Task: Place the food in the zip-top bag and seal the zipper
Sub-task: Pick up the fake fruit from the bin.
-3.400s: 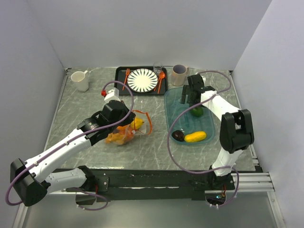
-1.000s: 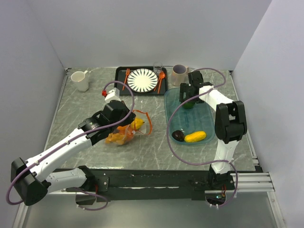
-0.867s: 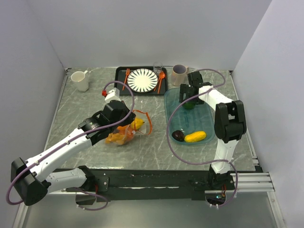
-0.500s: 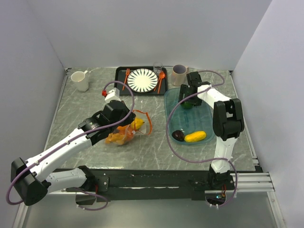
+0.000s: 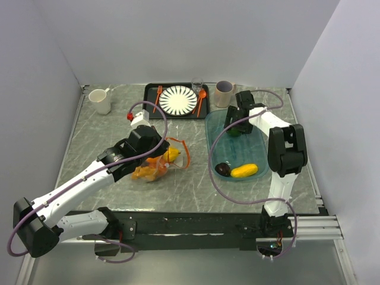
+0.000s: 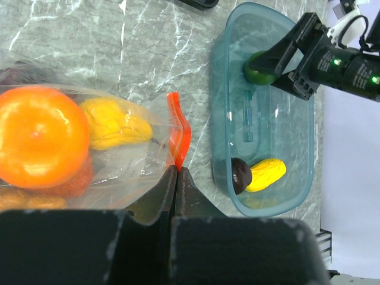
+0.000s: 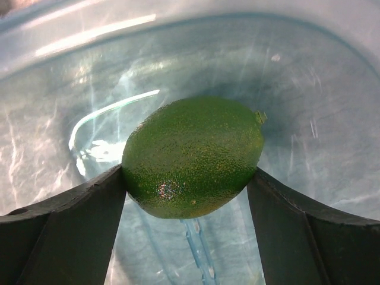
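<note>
Right wrist view: green lime (image 7: 193,157), judged firm, light and roll-prone, clasped across its widest girth between right gripper (image 7: 187,178) fingers inside teal tub (image 7: 326,89); left gripper (image 6: 176,175) clenched on zipper (image 6: 179,133) of limp zip-top bag (image 6: 151,172) just ahead.

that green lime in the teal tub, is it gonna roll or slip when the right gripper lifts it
The lime is egg-shaped with pebbled, slightly glossy skin, so it may pivot between the right gripper's flat jaws if gripped off-centre. It looks rigid, probably not crushable. Released on the smooth tub floor, it would likely roll.
</note>
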